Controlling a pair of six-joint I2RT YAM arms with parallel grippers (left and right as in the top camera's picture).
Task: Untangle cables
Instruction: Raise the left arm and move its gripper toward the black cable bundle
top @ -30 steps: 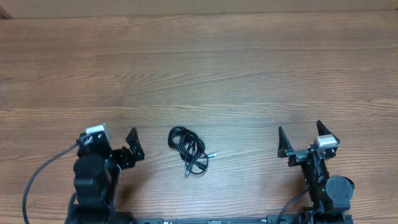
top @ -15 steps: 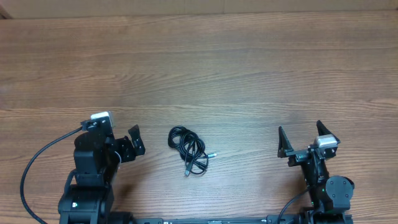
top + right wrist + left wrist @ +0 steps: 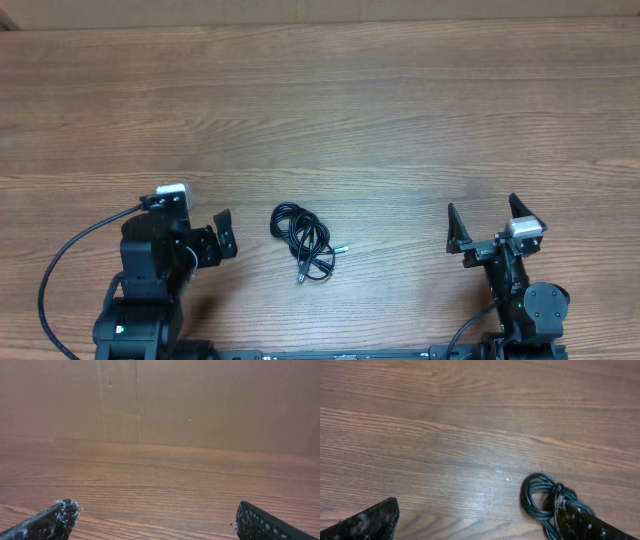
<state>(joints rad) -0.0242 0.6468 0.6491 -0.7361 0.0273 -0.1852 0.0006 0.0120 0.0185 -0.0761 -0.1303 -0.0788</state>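
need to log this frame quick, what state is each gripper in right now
Left gripper: open, holding nothing; the cables lie apart from it on the table.
Right gripper: open, holding nothing.

Overhead view, lower centre: cables appear as one small dark knot; number of cords and their crossings too small to tell; plug tips mere specks. Left arm base and right arm base cut by bottom edge.

Left wrist view, lower right: part of cables covered by finger of left gripper; remainder cropped at bottom edge. Both fingers cropped, only tips showing.

Right wrist view, lower corners: right gripper fingers likewise cropped at bottom edge.
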